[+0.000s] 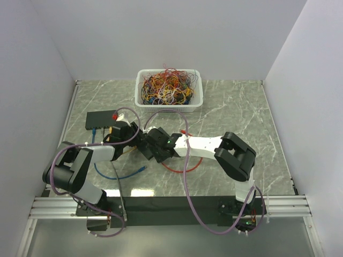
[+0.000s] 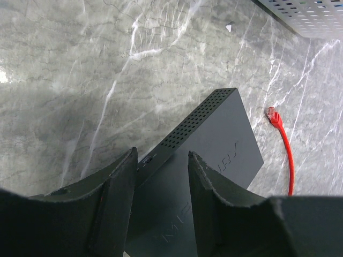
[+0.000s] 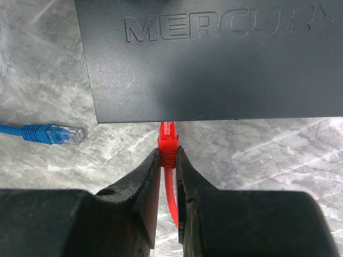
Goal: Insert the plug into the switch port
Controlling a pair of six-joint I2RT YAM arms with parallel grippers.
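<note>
Right gripper [image 3: 168,153] pinching the red plug [image 3: 167,134] at the switch [image 3: 214,64] edge, left gripper [image 2: 161,159] half-open astride it, hold unclear: a skewed push might shove the switch.

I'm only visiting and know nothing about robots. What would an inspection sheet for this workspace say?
Surface: grey marbled table, nothing spilled seen.
Job's things: black Mercury switch lies flat; red plug has its tip at the switch's edge, seating hidden.
Clutter: white basket of tangled coloured strands; loose blue plug beside the switch.
Grippers: right end effector pinches the red plug; left end effector stands open over the switch.
Cables: red cable, blue cable and purple arm cables trail across the table.
Surroundings: plain white walls; another black box at the table's back left, yellow and grey cables also seen.
</note>
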